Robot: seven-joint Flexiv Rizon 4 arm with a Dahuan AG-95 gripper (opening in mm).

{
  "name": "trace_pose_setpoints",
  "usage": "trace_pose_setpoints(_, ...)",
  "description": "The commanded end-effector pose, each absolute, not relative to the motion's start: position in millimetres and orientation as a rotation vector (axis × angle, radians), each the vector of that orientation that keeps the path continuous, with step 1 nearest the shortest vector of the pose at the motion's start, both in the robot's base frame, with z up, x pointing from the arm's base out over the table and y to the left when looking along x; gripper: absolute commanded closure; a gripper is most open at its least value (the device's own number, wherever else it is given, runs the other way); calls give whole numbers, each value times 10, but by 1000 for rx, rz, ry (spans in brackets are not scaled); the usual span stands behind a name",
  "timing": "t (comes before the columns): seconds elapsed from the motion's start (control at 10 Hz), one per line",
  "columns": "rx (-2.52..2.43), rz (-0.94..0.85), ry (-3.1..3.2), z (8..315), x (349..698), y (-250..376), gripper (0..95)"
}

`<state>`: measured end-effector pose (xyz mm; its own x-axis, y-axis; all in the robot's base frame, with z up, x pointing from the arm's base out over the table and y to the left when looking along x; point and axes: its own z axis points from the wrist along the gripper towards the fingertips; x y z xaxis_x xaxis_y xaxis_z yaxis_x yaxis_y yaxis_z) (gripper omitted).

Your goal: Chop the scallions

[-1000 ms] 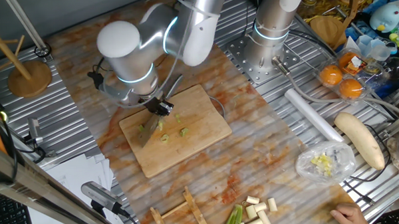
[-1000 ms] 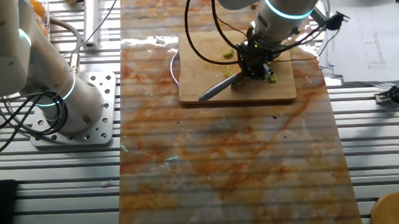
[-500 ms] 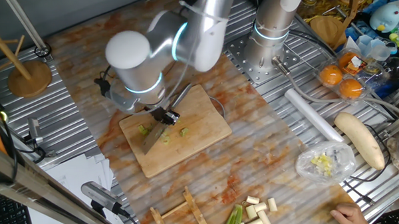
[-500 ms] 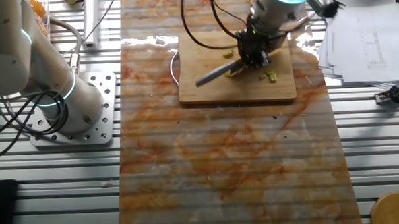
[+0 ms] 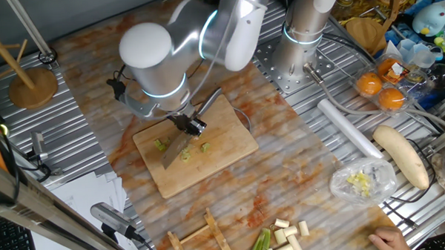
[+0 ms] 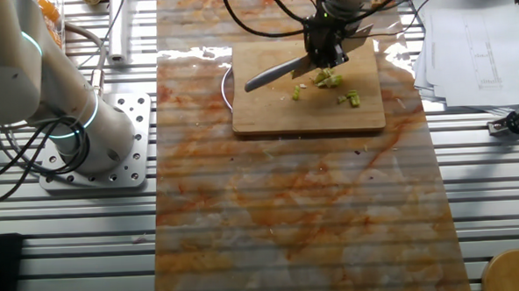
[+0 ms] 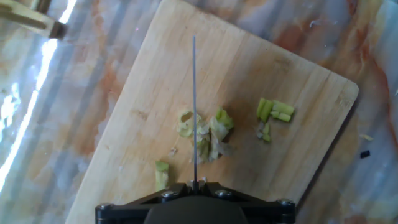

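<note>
A wooden board [image 5: 223, 136] lies under the arm. Small green scallions [image 5: 205, 147] are scattered on it as chopped bits [image 6: 328, 79]; a crushed clump [image 7: 203, 133] sits in the middle of the hand view, with smaller pieces [image 7: 274, 112] to its right. My gripper [image 5: 192, 126] is shut on a knife [image 5: 174, 151]. The blade [image 6: 274, 73] hangs over the board, pointing away from the hand. In the hand view I see it edge-on as a thin line [image 7: 194, 106] directly above the clump. My gripper [image 7: 194, 185] shows only as a dark housing at the bottom.
Cut scallion segments [image 5: 283, 238] lie at the table's front beside a wooden rack [image 5: 206, 237]. A pale banana-shaped vegetable [image 5: 402, 156], a plastic bag [image 5: 362, 181], a white roll [image 5: 346, 129] and oranges [image 5: 380, 90] are to the right. A second arm's base [image 6: 76, 127] stands nearby.
The gripper and knife have risen off the scallions and shifted toward the board's far side. The bits that the blade covered now lie exposed.
</note>
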<state>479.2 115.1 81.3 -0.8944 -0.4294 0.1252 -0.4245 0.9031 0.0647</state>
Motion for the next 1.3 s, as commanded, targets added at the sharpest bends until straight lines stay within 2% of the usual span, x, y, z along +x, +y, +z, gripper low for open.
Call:
trace_pose_setpoints(0.1,667,-54,-2941,827,4780,1153,950)
trace_pose_setpoints(0.9,694,-34,-2967,827,4780,1153,950)
trace_pose_setpoints(1.3,650,10,-2963,1259,4681,1220,950)
